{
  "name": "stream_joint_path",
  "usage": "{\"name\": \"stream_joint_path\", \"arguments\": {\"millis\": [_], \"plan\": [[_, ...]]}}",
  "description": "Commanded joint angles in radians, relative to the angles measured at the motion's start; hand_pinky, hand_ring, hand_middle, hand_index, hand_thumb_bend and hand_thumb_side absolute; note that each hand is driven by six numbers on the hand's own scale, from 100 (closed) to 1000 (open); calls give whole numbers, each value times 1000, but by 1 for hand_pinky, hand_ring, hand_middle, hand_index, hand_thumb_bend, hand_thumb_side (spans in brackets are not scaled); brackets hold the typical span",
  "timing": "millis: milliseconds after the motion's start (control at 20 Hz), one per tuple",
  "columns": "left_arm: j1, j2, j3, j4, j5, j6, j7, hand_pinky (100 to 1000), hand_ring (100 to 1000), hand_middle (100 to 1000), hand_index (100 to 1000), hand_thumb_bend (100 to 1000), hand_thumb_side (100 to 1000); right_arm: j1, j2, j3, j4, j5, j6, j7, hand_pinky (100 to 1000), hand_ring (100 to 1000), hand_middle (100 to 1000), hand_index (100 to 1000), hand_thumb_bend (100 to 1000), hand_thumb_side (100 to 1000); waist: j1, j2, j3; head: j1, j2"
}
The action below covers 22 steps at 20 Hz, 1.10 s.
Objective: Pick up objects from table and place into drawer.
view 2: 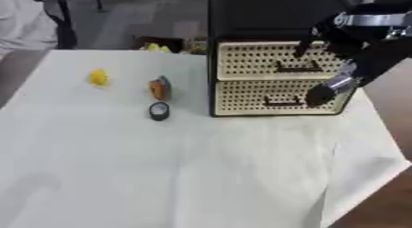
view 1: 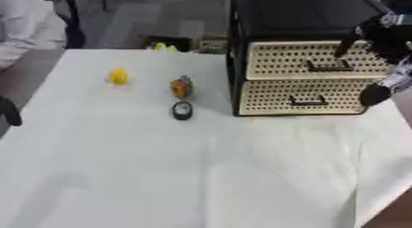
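White table [view 1: 161,176] holds three small objects, one two-drawer cabinet [view 1: 310,77]

A white-covered table [view 1: 161,176] stands on a grey floor [view 1: 153,20], evenly lit.

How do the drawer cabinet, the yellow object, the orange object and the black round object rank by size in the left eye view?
1. Drawer cabinet, by far the largest.
2. Orange object, slightly taller than the others.
3. Black round object and yellow object: they look about alike, and the black one lies nearer the camera, so I do not rank them.
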<state>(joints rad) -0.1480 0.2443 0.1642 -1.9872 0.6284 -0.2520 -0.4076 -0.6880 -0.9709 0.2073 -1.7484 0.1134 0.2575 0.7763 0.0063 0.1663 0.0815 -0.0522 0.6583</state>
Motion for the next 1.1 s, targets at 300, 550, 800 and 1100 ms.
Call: {"name": "stream_joint_path", "arguments": {"millis": [300,550,800,1100], "plan": [[-4,7,9,-13,-4,-1,-5,394,502,505,713,100,980,-39,13,-9,37,77,2,19,100,100,100,779,1000,541,3,-9,6,-9,-6],[-3,4,9,-13,-4,-2,-7,395,502,506,714,100,979,-50,28,2,65,105,1,23,100,100,100,787,1000,541,5,-8,10,-10,-5],[-3,3,9,-13,-4,-3,-8,395,502,506,714,100,979,-58,39,4,87,138,-5,26,100,100,100,797,1000,541,6,-6,11,-12,-4],[-2,-1,9,-13,-5,-2,-11,394,501,506,714,100,979,-64,57,5,108,193,-16,20,100,100,100,805,1000,541,9,-5,14,-18,-5]]}}
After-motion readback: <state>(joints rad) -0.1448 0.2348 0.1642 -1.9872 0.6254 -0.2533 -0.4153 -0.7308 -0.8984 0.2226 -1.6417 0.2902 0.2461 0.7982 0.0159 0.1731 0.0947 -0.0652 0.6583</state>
